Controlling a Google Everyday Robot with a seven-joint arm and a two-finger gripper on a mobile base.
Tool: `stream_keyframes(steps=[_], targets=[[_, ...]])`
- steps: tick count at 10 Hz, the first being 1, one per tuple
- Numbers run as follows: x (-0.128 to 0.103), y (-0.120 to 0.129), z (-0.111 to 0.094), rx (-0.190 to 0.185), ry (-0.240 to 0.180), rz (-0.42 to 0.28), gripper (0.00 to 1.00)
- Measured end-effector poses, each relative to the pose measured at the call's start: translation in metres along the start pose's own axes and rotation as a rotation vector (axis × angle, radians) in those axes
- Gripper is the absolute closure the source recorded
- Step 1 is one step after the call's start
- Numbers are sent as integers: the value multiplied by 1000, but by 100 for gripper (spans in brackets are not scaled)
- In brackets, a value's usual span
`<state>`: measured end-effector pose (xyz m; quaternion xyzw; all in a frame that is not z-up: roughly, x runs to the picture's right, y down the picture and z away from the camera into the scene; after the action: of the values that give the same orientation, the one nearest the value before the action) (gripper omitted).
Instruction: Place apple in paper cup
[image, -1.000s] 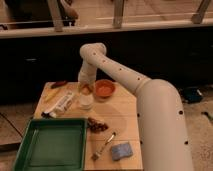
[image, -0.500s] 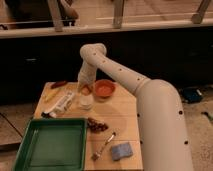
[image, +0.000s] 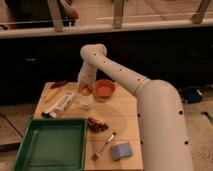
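My gripper (image: 85, 90) hangs at the end of the white arm over the back left of the wooden table. It is shut on the apple (image: 86, 91), a small orange-red fruit held just above the paper cup (image: 85, 103). The cup is short, white and upright, directly below the apple. I cannot tell whether the apple touches the cup's rim. The gripper's body hides the top of the apple.
A wide orange bowl (image: 104, 89) sits right of the gripper. A white packet (image: 60, 103) and small yellow and red items lie left. A green tray (image: 50, 145) fills the front left. A red-brown lump (image: 96, 125), a fork (image: 104, 145) and a blue sponge (image: 121, 150) lie in front.
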<state>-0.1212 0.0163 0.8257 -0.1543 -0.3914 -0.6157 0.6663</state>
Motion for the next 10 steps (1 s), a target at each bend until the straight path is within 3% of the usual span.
stream_keyframes(steps=[2, 10], targets=[[0, 0, 1, 4, -1, -2, 69], [-1, 0, 4, 21, -7, -8, 69]])
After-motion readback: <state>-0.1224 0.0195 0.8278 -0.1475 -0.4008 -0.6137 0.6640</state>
